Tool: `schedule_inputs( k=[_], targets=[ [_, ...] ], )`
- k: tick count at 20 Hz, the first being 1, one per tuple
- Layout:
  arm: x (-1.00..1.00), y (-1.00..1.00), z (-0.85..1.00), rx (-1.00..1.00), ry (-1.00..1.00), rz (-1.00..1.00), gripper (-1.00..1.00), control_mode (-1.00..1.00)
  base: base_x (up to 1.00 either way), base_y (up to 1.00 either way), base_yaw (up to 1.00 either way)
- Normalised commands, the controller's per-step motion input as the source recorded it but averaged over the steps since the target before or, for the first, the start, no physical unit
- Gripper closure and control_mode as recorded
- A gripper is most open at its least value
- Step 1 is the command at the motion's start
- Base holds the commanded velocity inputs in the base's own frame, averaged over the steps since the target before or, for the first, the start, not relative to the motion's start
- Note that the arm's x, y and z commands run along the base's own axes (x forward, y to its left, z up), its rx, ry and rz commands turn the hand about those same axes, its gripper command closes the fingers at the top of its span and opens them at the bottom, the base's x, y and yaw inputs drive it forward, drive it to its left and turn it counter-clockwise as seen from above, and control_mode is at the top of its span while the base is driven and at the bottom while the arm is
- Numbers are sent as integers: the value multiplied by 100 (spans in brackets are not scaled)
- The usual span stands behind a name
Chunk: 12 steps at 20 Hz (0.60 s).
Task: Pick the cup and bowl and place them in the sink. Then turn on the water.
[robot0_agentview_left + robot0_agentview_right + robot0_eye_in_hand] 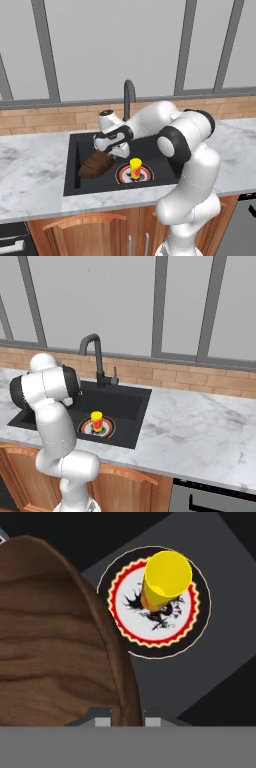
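Marble worktop w/ brick strip and grey-framed panels behind; wooden cabinets below. From my seat I count 1 sink, 1 faucet, 1 cup, 1 bowl, 1 plate.

Sink is black, set into the worktop. Cup stands upright on the red-and-white plate, inside the basin; same in right base view and hand view.

Bowl is tilted steeply, inside the sink's left half, near the cup but apart from it. In hand view the bowl's rim runs down between the 2 finger tips, so I read the pincer as clamped on the bowl rim. Arm reaches over the basin from the front right. Can't tell if bowl's lower edge touches the sink floor.
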Motion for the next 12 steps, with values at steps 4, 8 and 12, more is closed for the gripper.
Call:
schedule_inputs(
  k=[4,8,12],
  targets=[
    [17,13,-30,0,9,0,100,-100,0,0,0],
    [15,3,-29,0,9,0,100,-100,0,0,0],
    [12,1,-27,0,11,0,100,-100,0,0,0]
  ],
)
